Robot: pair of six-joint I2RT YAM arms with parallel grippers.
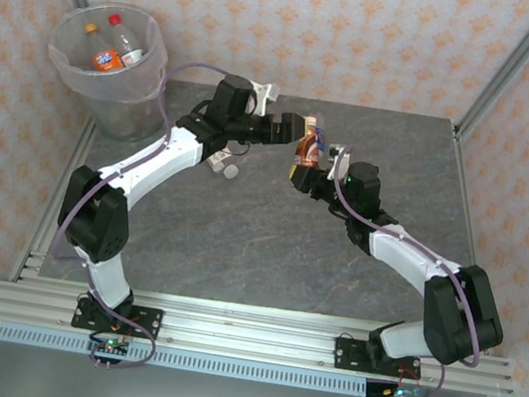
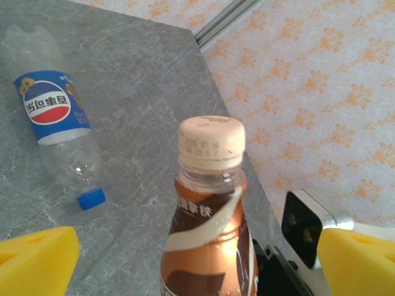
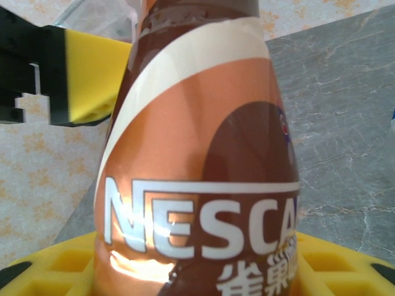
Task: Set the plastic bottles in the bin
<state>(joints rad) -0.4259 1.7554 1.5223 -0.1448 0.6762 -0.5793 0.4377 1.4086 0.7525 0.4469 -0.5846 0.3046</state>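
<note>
A brown-labelled plastic bottle [image 1: 307, 151] with a cream cap [image 2: 212, 143] hangs above the table's middle. My right gripper [image 1: 304, 175] is shut on its lower body, and its yellow pads [image 3: 55, 265] show on either side of the label [image 3: 197, 154]. My left gripper [image 1: 301, 129] stands open around the bottle's upper part [image 2: 210, 234]. Its yellow pads [image 2: 37, 259] are well clear of the bottle on both sides. The bin [image 1: 73, 73] stands at the far left and holds an orange-labelled bottle [image 1: 105, 59] and a red-labelled one [image 1: 132, 52].
A blue-labelled bottle [image 2: 55, 123] with a blue cap lies on the grey table. Another clear bottle [image 1: 224, 163] lies partly under my left arm. Metal frame posts [image 1: 507, 66] and patterned walls close in the far corners.
</note>
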